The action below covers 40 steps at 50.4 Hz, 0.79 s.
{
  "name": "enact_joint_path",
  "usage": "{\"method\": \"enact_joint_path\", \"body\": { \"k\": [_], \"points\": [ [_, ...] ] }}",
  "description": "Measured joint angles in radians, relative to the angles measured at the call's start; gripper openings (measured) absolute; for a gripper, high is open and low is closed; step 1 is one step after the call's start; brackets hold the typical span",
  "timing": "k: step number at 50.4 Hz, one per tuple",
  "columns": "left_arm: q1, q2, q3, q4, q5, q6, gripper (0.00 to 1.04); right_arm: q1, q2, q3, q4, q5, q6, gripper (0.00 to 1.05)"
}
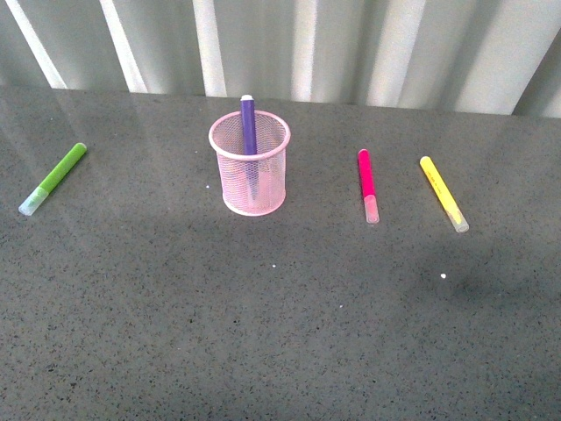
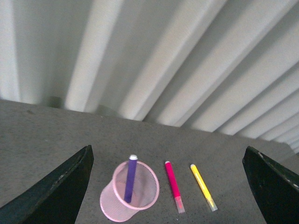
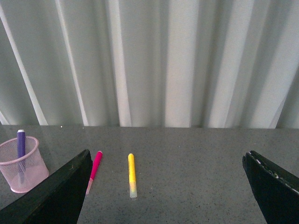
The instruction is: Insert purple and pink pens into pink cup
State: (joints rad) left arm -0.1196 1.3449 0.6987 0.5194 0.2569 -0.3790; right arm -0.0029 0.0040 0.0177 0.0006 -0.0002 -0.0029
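Dark speckled tabletop; pale pleated curtain behind, soft daylight.

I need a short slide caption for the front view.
Purple pen stands in pink cup; pink pen, yellow pen and green pen lie on the table.

Purple pen stands in the cup, most of its mouth free; right of it, pink pen lies clear of yellow pen.

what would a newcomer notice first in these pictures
The pink cup stands mid-table with the purple pen standing inside it, poking above the rim. To its right the pink pen and yellow pen lie flat on the dark table, and a green pen lies far off to the left.
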Motion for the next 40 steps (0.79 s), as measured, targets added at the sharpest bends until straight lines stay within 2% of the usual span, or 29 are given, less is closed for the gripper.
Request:
{"method": "enact_joint_path", "body": {
  "k": [4,6,7,9,12,16,19,22,31,40],
  "points": [
    [0.122,-0.109,-0.029,-0.078,0.058,-0.031,0.98,0.0,0.0,0.0,0.0,0.0,0.0,0.98],
    [0.152,-0.132,-0.039,-0.087,0.037,-0.03,0.97,0.0,0.0,0.0,0.0,0.0,0.0,0.98],
    [0.151,-0.148,-0.061,-0.037,-0.051,0.02,0.92,0.0,0.0,0.0,0.0,0.0,0.0,0.98],
    [0.147,-0.165,-0.101,0.039,-0.161,0.085,0.85,0.0,0.0,0.0,0.0,0.0,0.0,0.98],
    [0.133,-0.195,-0.169,0.109,-0.241,0.207,0.74,0.0,0.0,0.0,0.0,0.0,0.0,0.98],
    [0.119,-0.245,-0.269,0.146,-0.25,0.304,0.56,0.0,0.0,0.0,0.0,0.0,0.0,0.98],
    [0.119,-0.27,-0.311,0.157,-0.252,0.329,0.47,0.0,0.0,0.0,0.0,0.0,0.0,0.98],
    [0.119,-0.311,-0.359,0.167,-0.255,0.349,0.33,0.0,0.0,0.0,0.0,0.0,0.0,0.98],
    [0.119,-0.393,-0.452,0.175,-0.258,0.362,0.04,0.0,0.0,0.0,0.0,0.0,0.0,0.98],
    [0.119,-0.473,-0.52,0.168,-0.256,0.369,0.04,0.0,0.0,0.0,0.0,0.0,0.0,0.98]
  ]
}}
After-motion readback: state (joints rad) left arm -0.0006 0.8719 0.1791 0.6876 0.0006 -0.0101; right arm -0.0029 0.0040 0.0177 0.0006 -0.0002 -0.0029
